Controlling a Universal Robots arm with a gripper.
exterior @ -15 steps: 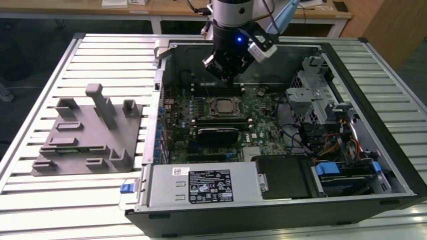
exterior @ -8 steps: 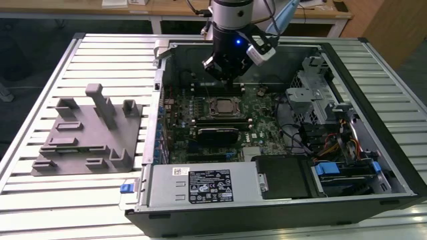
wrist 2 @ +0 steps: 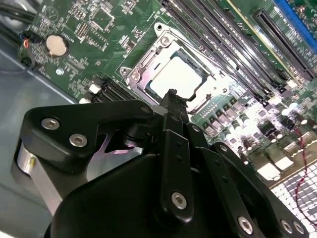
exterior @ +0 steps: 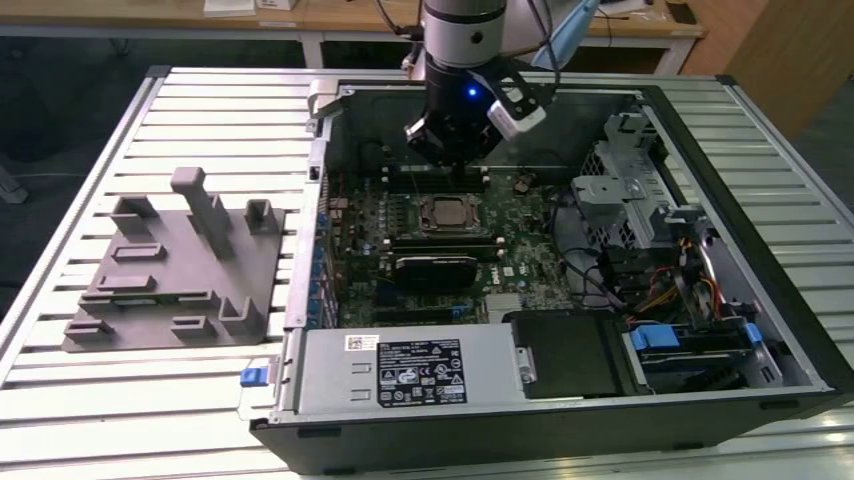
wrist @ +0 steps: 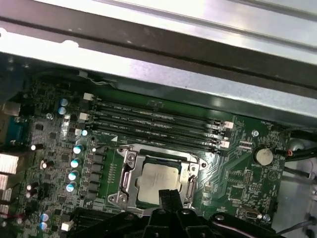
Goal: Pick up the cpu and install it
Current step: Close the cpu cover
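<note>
HAND: black two-finger hand (wrist: 168,194) narrow, tips together, empty | CPU: pale silvery square cpu (wrist: 157,181) lying in metal-framed socket (wrist: 124,176), mid green motherboard (wrist: 237,168) | RISK: descending closed tips could skew chip, bend pins

A small, flat, square cpu (exterior: 451,213) with a pale silvery-white metal top is seen lying level inside a dark square socket with a bright metal frame (wrist: 128,174). The socket is mounted on a green circuit board (wrist: 237,184) within an open black computer case (exterior: 534,445). In both wrist views the cpu (wrist 2: 179,78) is shown top side up, faintly reflective, squared to the frame and bordered by it.
</note>
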